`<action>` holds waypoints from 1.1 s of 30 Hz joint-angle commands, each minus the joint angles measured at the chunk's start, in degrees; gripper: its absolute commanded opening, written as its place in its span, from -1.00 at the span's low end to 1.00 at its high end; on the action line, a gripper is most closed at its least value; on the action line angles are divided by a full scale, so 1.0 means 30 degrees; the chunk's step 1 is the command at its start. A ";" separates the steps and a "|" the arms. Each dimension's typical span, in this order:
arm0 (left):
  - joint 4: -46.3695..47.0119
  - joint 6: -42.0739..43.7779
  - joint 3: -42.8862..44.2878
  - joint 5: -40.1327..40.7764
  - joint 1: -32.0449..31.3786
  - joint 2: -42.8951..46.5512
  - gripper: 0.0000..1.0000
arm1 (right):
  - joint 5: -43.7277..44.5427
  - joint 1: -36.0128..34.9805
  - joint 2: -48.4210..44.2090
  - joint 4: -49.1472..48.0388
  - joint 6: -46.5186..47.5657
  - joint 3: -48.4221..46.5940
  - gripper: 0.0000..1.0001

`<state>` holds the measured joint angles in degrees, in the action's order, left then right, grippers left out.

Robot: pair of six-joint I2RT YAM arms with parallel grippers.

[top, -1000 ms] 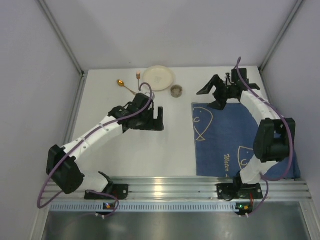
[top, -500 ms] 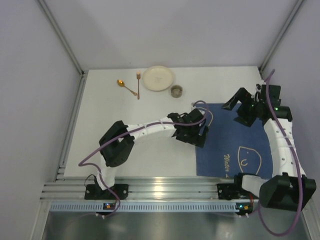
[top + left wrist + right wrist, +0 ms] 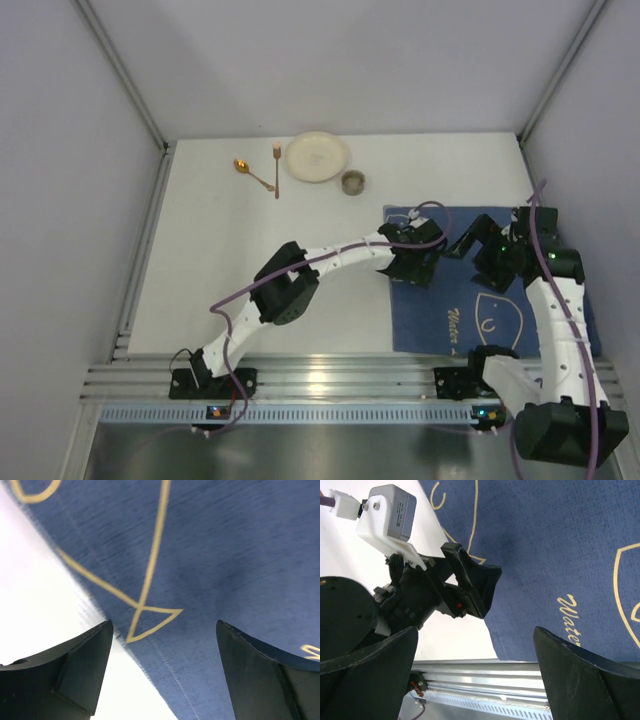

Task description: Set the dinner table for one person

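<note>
Over the left part of the blue placemat (image 3: 450,315), the left gripper (image 3: 162,625) is hovering with its jaws spread and nothing between them, and the right gripper (image 3: 475,630) is hanging just beside it, equally wide and empty. The dinner table (image 3: 230,260) is carrying the placemat on its right half, while a plate (image 3: 317,156), a small cup (image 3: 352,182), a spoon (image 3: 245,168) and perhaps a fork (image 3: 277,172) are lying near its far edge.

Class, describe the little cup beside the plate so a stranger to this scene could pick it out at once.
Look to the far edge of the white table, where a cream plate sits. Just right of it and slightly nearer, towards the blue placemat, stands the cup. It is small, round and dull grey-green, unlike the broad pale plate and the thin copper spoon.
</note>
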<state>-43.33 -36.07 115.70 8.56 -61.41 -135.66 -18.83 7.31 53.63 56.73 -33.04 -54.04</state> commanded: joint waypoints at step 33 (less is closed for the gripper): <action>0.0000 -0.1745 -1.4031 0.3416 0.5493 0.9294 -1.00 | 0.0564 -0.0474 -0.0795 0.1101 0.0378 -0.0151 0.97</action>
<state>-40.80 -42.57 81.87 15.94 -47.81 -114.76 -17.39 6.74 51.11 60.60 -32.47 -52.93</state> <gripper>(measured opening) 0.029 0.986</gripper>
